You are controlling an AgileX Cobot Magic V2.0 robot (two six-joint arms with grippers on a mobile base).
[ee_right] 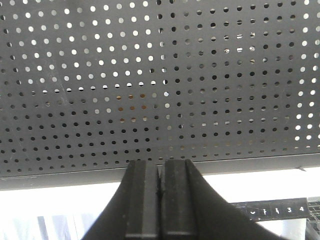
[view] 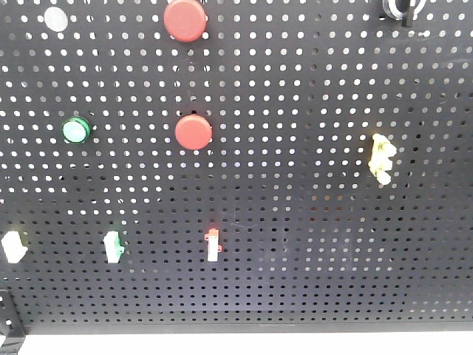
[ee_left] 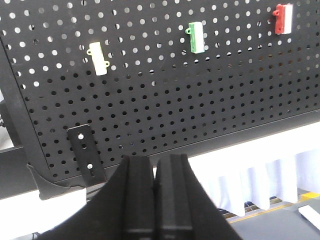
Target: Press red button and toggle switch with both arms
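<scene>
Step in hand: the approach. Nothing looked pressed or flicked yet, and neither arm showed in the front view.

Left jaws: pinched fully together, nothing held, hanging below the lower left corner of the counter (view: 310, 244), an upright black perforated panel. Right jaws: likewise closed flat and empty, below the lower edge, facing a bare stretch of holes. How far along that edge, I could not tell.

Count, left to right across the counter:
- white switch (view: 12, 246), at the left edge, low
- grey button (view: 55, 18), upper left corner
- green button (view: 75, 130), mid height
- green switch (view: 112, 246), low row
- upper red button (view: 185, 20), at the top edge
- lower red button (view: 194, 132), directly beneath it, mid height
- red switch (view: 213, 244), low row
- yellow switch (view: 381, 159), towards the right edge
- black fitting (view: 399, 9), upper right corner, cut off, kind unclear

Totals: two red buttons, one green, one grey; four small switches.

Next move, as I judged it: both arms had to rise from below the lower edge. One closed tip needed to meet a red button square on, the other to catch a switch lever. The left sat nearer the low row of switches. Which red button and which switch were meant, the task did not say
</scene>
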